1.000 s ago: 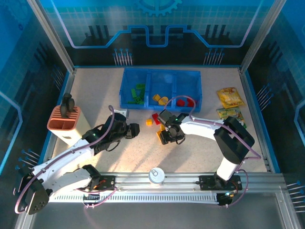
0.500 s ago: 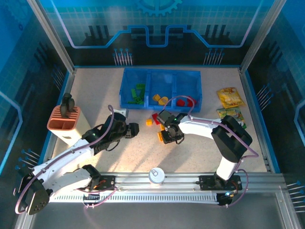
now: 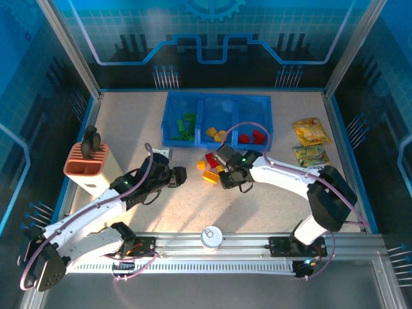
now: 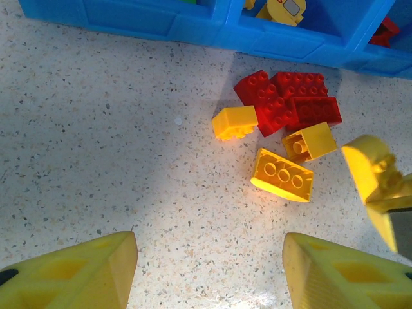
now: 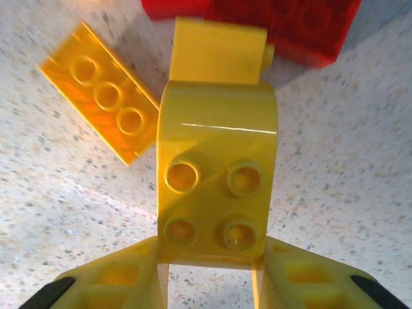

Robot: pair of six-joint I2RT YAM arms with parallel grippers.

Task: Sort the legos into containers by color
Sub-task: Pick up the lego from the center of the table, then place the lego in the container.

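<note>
- Holding a yellow arched brick (image 5: 215, 193), the right gripper (image 3: 233, 176) has its fingers clamped on the brick's two flanks, with four studs facing the wrist camera.
- From above, that gripper sits at 4 o'clock of the loose pile (image 3: 211, 159) on the table (image 3: 129, 122). I think the brick is just off the surface, but the wrist view is too close to be sure.
- The left gripper (image 4: 209, 261) hangs spread wide at about 9 o'clock of the pile, grasping nothing.
- The blue tray (image 3: 219, 96) lies at 12 o'clock of the pile, with greens in the left compartment, yellows in the middle compartment (image 3: 222, 114) and reds in the right.
- On the table near the tray's front wall lie a cluster of red bricks (image 4: 290, 103) and, at its 6 o'clock, a yellow three-stud brick (image 4: 282, 175).
- As I judge it, these bricks are light, rigid and glossy, so a pinch can skid or twist. I would take each across flat parallel sides, low on the body, never on studs or a sloped face.
</note>
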